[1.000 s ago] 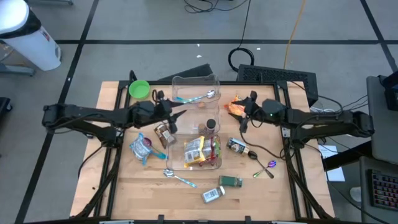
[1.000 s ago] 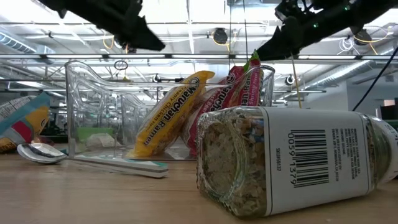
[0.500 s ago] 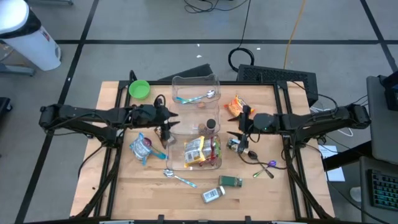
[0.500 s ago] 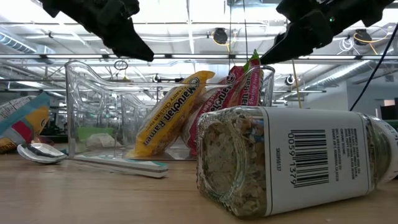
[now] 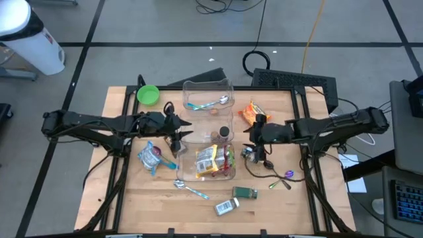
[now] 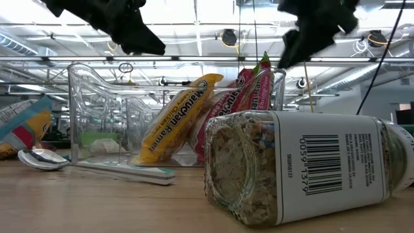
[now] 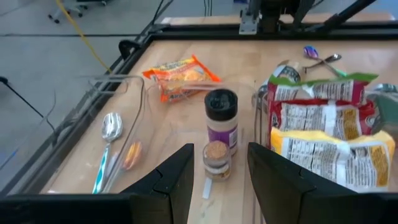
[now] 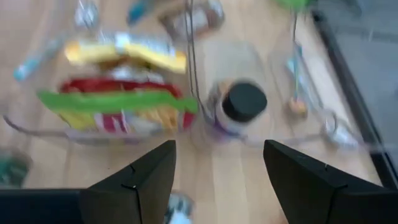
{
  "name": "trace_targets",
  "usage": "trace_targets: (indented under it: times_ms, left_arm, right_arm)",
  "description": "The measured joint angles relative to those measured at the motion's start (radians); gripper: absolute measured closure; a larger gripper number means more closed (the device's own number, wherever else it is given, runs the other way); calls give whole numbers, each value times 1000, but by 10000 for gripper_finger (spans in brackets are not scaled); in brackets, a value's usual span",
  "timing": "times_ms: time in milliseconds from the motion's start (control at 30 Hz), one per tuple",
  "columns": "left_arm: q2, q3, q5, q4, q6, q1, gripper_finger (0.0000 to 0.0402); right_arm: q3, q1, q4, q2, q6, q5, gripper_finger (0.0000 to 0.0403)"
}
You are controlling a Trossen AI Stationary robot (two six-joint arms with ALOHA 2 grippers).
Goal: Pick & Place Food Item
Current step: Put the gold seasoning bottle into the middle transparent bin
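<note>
A clear bin (image 5: 230, 173) near the table's middle holds several ramen packets (image 5: 213, 160), also in the left wrist view (image 7: 323, 130). A spice jar with a black lid (image 5: 223, 134) stands at the bin's far side, upright (image 7: 221, 118), with a smaller jar (image 7: 216, 159) before it. An orange snack packet (image 5: 250, 111) lies flat farther back. My left gripper (image 5: 177, 135) is open and empty left of the bin (image 7: 217, 180). My right gripper (image 5: 252, 141) is open and empty right of the bin (image 8: 217, 180), facing the black-lidded jar (image 8: 244, 102). A small bottle (image 5: 251, 156) lies just beside it.
A second clear bin (image 5: 228, 84) at the back holds a spoon and a toothbrush. A green bowl (image 5: 148, 94), a blue bag (image 5: 151, 157) and a brown jar (image 5: 173, 143) are on the left. A spoon (image 5: 180, 184), two jars (image 5: 226, 207) (image 5: 246, 192) and purple spoons (image 5: 285, 177) lie near the front.
My right gripper has gone from beside the orange packet toward the table's near edge, and has turned to face the bin and the black-lidded jar. My left gripper has shifted a little toward the near edge. Nothing on the table has moved.
</note>
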Motion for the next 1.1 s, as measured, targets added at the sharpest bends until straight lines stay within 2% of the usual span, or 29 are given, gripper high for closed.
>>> trace_targets:
  times_ms: [167, 333, 433, 533, 567, 967, 1100]
  left_arm:
    - [0, 0, 0, 33, 1, 0, 243]
    - [0, 0, 0, 58, 1, 0, 243]
    - [0, 0, 4, 65, -1, -1, 243]
    - [0, 0, 36, 65, -2, -1, 243]
    - [0, 0, 44, 66, -1, -1, 243]
    - [0, 0, 50, 84, 28, -1, 243]
    - [0, 0, 50, 83, 59, -1, 243]
  right_arm:
    - [30, 6, -181, 102, -10, -2, 165]
    - [30, 12, -232, 129, -5, -5, 165]
    - [30, 12, -218, 124, 83, -81, 165]
    - [30, 17, -225, 120, 116, -182, 165]
    - [26, 21, -224, 121, 122, -186, 165]
    - [19, 23, -159, 121, 120, -176, 166]
    - [19, 23, -170, 121, 122, -94, 193]
